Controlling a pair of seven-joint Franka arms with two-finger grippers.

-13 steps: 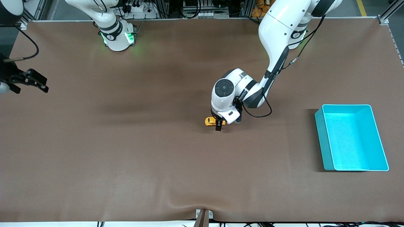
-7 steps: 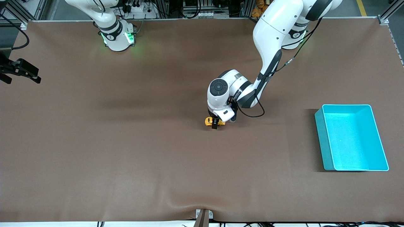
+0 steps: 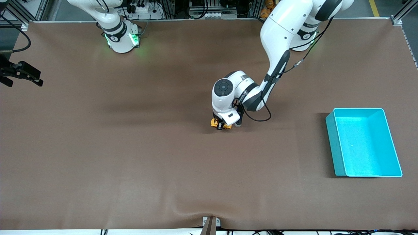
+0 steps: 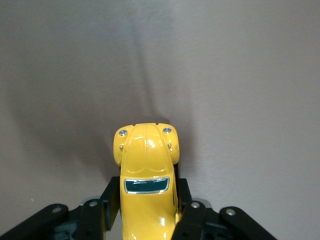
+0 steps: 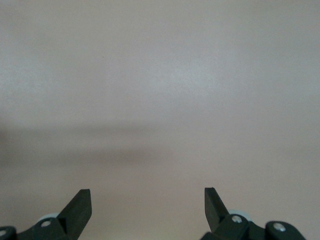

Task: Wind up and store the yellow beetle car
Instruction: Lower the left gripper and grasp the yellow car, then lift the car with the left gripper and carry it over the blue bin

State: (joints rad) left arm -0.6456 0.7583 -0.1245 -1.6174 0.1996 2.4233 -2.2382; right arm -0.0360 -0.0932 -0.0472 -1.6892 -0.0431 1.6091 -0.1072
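Yellow beetle car (image 4: 146, 180) clamped in left jaws, right jaws wide

A glossy yellow-orange car (image 4: 147, 180), its window dark with a silver rim, sits between the black fingers (image 4: 107, 197) of the white left gripper (image 3: 221, 125). The table (image 3: 130, 147) beneath is plain brown. Toward the left arm's end lies a cyan bin (image 3: 334, 147). The right gripper (image 5: 147, 207) is black.

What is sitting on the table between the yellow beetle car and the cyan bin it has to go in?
Nothing visible. The left gripper is shut on the yellow beetle car at mid-table, and only bare brown mat lies between it and the cyan bin toward the left arm's end. The right gripper waits open over the table's other end.
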